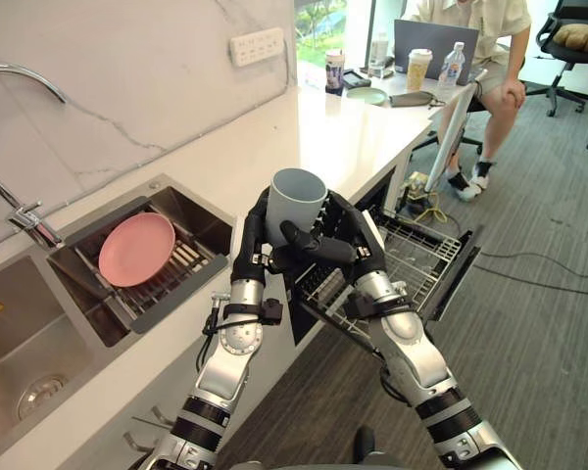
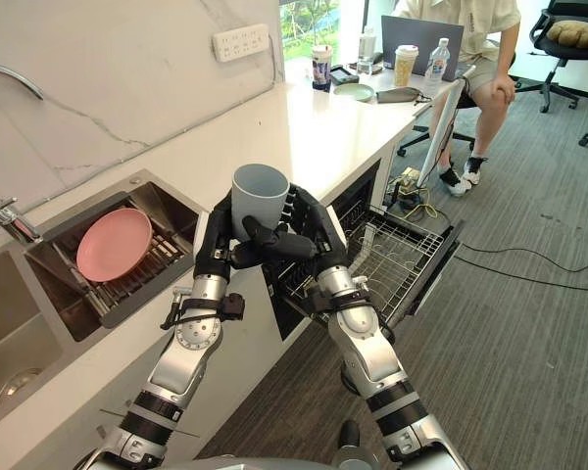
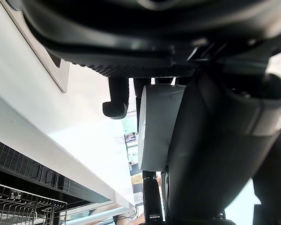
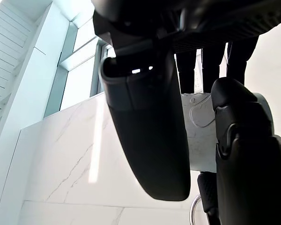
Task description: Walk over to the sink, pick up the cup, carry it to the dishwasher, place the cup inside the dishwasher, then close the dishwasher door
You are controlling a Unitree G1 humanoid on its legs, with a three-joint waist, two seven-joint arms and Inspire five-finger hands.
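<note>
Left eye view: cup (image 1: 296, 201) held upright, mouth up, clasped between left hand (image 1: 251, 240) and right hand (image 1: 341, 247), fingers of both curled round its wall, above counter (image 1: 343, 137) edge. Open dishwasher rack (image 1: 418, 251) seen lower, rightward; right hand judged nearer.

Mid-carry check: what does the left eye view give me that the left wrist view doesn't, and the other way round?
Left eye view adds: the pink plate lying in the sink, a seated person at the counter's far end, and how the right hand curls round the cup opposite the left hand. Left wrist view adds: a close look at the cup's side wall against the left hand's fingers. Both: the cup in the left hand's grip, the white counter and the dishwasher's wire rack.
</note>
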